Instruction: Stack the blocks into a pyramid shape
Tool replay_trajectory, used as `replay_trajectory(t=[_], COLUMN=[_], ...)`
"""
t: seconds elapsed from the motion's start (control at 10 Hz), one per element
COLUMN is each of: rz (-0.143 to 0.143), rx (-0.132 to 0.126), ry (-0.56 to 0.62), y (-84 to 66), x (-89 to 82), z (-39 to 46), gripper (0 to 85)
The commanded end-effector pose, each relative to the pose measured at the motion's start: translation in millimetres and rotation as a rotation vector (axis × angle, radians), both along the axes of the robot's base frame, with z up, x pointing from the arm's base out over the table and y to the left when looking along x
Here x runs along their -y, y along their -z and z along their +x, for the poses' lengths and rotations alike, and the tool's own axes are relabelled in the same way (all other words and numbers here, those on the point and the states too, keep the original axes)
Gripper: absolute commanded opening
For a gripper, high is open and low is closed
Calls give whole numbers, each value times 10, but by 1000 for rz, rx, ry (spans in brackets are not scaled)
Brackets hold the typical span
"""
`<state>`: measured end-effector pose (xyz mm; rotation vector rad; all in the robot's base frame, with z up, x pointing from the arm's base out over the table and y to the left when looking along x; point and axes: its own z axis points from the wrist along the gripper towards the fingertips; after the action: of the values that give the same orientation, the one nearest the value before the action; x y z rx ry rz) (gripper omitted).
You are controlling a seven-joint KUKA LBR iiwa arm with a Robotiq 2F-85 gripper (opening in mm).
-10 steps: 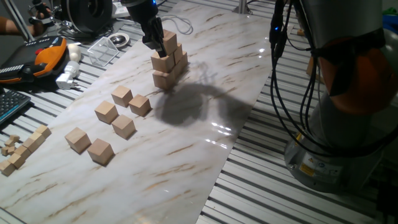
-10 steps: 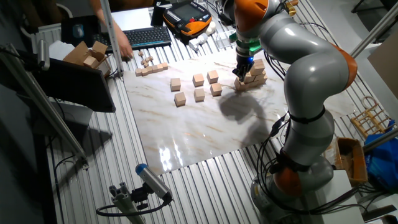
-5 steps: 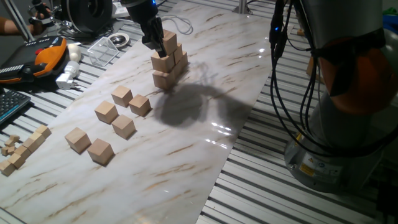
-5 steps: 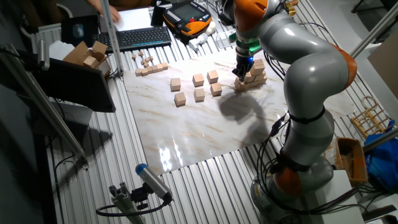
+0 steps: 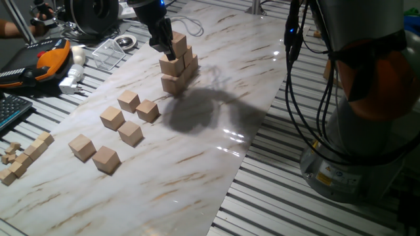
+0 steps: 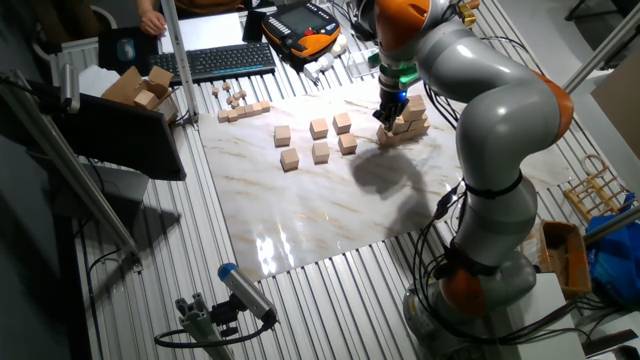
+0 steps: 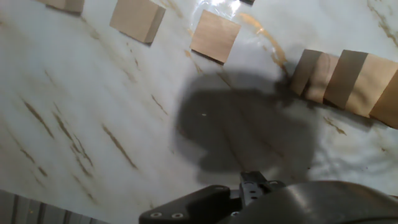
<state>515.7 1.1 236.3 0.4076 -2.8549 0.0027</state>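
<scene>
A stack of tan blocks (image 5: 176, 71) stands at the far end of the marble board, three layers high; it also shows in the other fixed view (image 6: 409, 118) and at the right edge of the hand view (image 7: 348, 78). My gripper (image 5: 161, 42) is at the stack's upper left side, right next to the top block (image 5: 179, 43); it also shows in the other fixed view (image 6: 389, 107). The fingers are shut. Several loose blocks (image 5: 130, 133) lie in the middle and near left of the board. Some of them show in the hand view (image 7: 137, 18), where no fingers are visible.
Small thin wooden pieces (image 5: 21, 159) lie at the board's left edge. An orange and black pendant (image 5: 41, 58), a white object (image 5: 71, 77) and a clear tray (image 5: 110, 51) lie beyond it. A keyboard (image 6: 224, 60) and a box of blocks (image 6: 146, 88) are nearby. The arm's base (image 5: 357, 137) stands right.
The arm and the blocks have not moved. A person's hand at the far edge of the other fixed view has shifted.
</scene>
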Motion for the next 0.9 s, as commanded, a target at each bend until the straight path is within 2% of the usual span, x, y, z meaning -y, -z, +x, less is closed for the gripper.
replay_trajectory(t=[0.0,0.1,0.2,0.3,0.4,0.5,0.6,0.7,0.8], rz=[0,-6,27,29,-6,-8,10,24,22], rx=[4,27,63,69,76,66,63,78,96], ry=[13,60,111,138,142,157,169,203,229], y=[-1,-1,-1,-1,-1,-1,-1,-1,-1], x=[0,0,0,0,0,0,0,0,0], z=[0,0,0,0,0,0,0,0,0], gripper=[0,0,0,0,0,0,0,0,0])
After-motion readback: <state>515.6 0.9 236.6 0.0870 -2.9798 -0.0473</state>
